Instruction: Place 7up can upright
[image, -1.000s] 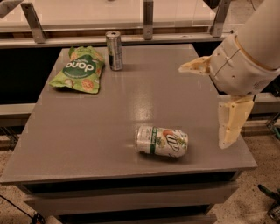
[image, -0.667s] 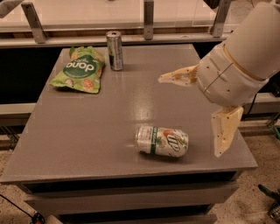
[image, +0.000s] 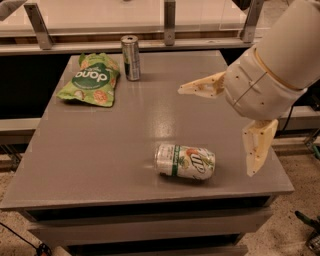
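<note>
7up can on its side on bench: light, thin-walled, slick, likely to roll. Gripper up-right of it, fingers spread, empty. Pinch across mid-body.

Far-end clutter on the grey table.
A green snack bag lies flat at far left, and a slim silver-and-dark can stands upright just beside it. My gripper, fingers spread, hovers over the right side, well apart from both.
</note>
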